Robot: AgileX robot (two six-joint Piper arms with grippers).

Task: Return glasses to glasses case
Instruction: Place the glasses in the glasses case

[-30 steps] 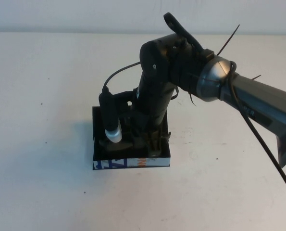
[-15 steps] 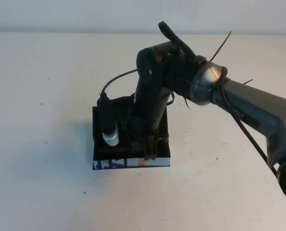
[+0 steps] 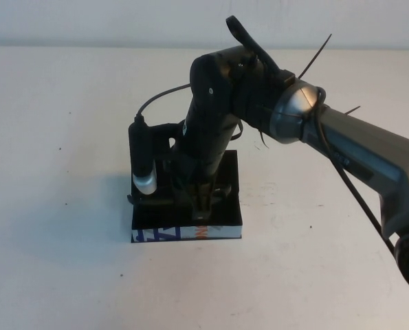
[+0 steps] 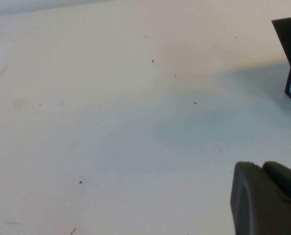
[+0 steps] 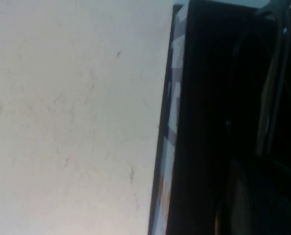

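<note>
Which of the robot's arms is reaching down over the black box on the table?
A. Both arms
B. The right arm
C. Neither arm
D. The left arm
B. The right arm comes in from the right, its tool down over the glasses case; the left tool is off to the side over bare table.
</note>
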